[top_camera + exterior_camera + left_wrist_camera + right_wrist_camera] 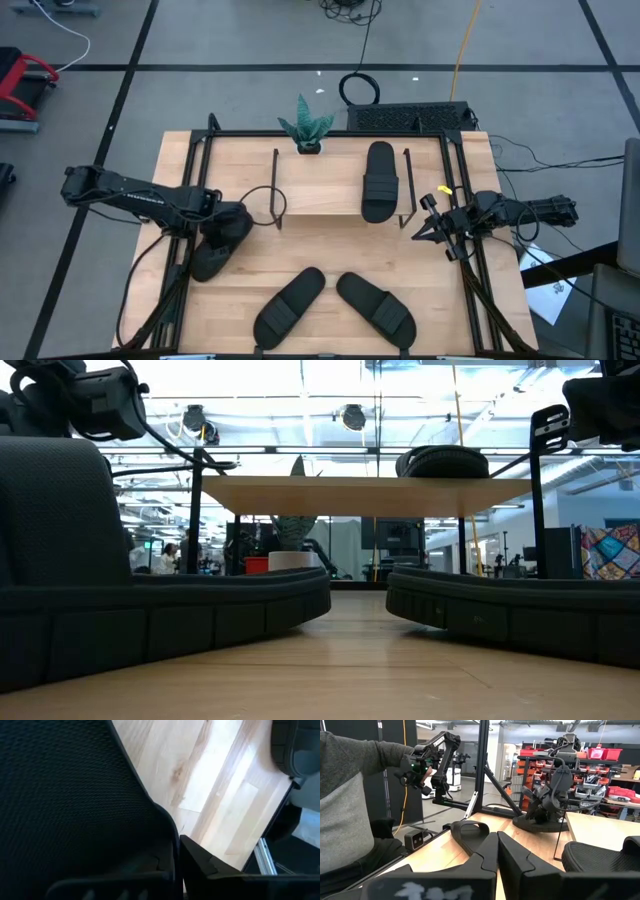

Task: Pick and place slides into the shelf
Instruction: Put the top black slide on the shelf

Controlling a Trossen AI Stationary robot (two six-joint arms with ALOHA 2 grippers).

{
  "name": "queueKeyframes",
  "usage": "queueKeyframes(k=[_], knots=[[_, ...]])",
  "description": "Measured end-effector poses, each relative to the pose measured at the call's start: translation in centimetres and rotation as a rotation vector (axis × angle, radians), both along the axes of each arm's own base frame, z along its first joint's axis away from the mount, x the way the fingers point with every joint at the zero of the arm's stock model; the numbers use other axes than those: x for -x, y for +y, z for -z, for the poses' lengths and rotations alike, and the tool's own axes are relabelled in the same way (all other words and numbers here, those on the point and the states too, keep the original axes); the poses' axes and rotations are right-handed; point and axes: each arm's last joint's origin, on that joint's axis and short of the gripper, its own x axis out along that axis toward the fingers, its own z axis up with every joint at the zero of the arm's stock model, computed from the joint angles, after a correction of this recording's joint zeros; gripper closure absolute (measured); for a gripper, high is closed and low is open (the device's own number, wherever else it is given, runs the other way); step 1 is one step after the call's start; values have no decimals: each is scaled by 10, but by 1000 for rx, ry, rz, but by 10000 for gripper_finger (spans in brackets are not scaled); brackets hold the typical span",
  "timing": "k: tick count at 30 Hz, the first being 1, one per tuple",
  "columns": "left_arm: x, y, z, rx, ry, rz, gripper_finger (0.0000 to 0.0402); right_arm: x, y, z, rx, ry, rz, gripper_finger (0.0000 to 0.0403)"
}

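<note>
Four black slides show. One slide (380,180) lies flat on the shelf's (320,190) light wood top board. Two slides (290,305) (375,305) rest on their soles near the table's near edge, large in the low view (150,610) (520,610). The fourth slide (212,258) lies left of the shelf with my left gripper (228,232) on its far end, shut on it. Its textured strap (75,795) fills the left half of the left wrist view. My right gripper (428,222) (497,837) hovers shut beside the shelf's right legs, touching nothing. My left gripper holds the fourth slide at its strap (150,820), toward the slide's far end, coming from above and slanting from the table's left. One finger (205,865) shows beside the strap's edge; the strap hides the other. In the right wrist view the slide's sole (540,825) sits on the table.
A small green plant (307,130) stands at the shelf's far left corner. Black frame rails (470,270) run along the table's sides. A person in a grey sleeve (345,795) stands by the table's near side. Bare wood lies between the shelf and the two near slides.
</note>
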Motion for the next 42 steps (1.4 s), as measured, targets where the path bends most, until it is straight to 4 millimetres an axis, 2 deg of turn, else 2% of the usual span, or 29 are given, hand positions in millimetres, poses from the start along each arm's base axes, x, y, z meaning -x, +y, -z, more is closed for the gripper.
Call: queueKeyframes(k=[5,14,20,25,29,32,38,42], knots=[[-7,-2,-16,-22,-65,43,397,0,0,0,0,0,0,403],[-30,-7,-92,-116,-384,55,400,0,0,-1,-1,-7,0,403],[-46,-8,-131,-190,-543,23,401,0,0,-1,-1,-7,0,403],[-78,-5,-161,-213,-694,52,401,0,0,-3,-3,-34,0,403],[-113,2,-185,-131,-754,108,401,0,0,-4,-7,-44,-1,403],[-141,15,-197,-58,-761,78,401,0,0,-4,-29,-34,-3,403],[-194,46,-209,110,-723,-10,401,0,0,-5,-37,-39,-4,403],[-219,62,-202,198,-641,-49,401,0,0,-5,-38,-39,-4,403]])
